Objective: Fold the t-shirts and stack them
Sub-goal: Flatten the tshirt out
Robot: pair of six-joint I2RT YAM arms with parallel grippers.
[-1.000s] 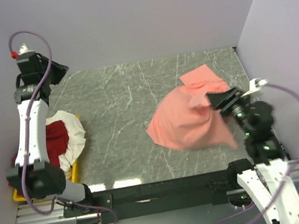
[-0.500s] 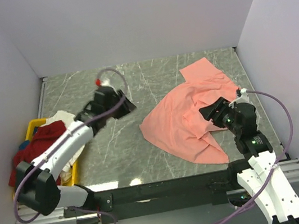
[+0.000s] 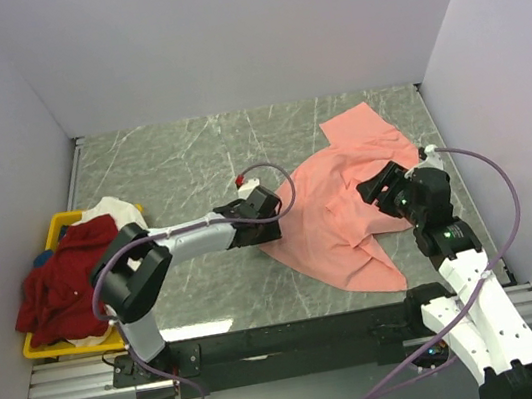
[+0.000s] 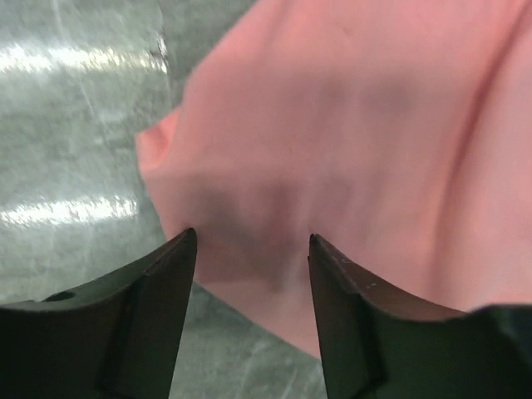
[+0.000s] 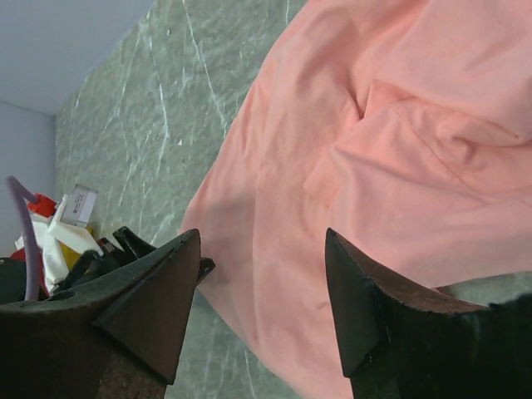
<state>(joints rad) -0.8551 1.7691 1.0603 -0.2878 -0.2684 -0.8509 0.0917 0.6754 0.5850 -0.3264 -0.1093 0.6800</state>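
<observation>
— Across the middle of the overhead frame, the left arm (image 3: 186, 240) stretches low over the bench (image 3: 169, 164). It reaches from the lower left to the left edge of the salmon-pink shirt (image 3: 335, 219).
— And its gripper?
— The left gripper (image 4: 249, 243) is spread open, its two fingers astride the shirt's rounded left corner, with pink cloth filling the gap. Whether the tips press on the cloth I cannot tell.
— The other arm?
— The right arm (image 3: 451, 251) rises along the right side of the frame and bends back toward the centre. The right gripper (image 5: 262, 241) hangs wide apart over the shirt's rumpled right half, holding nothing.
— How does the shirt lie?
— Unfolded on the right half of the bench, one sleeve (image 3: 361, 129) pointing to the upper right.
— Anything else about?
— At far left a yellow bin (image 3: 34, 347) holds a dark red shirt (image 3: 57, 288) draped over its rim. A white shirt (image 3: 116, 211) sits at its upper end. Both are well apart from the pink one.
— Do the views differ?
— The bin shows clearly only from overhead. The right wrist view catches the left gripper at its lower left, by the shirt's edge, with a white tag (image 5: 76, 205) beside it. The left wrist view shows only cloth and bench.
</observation>
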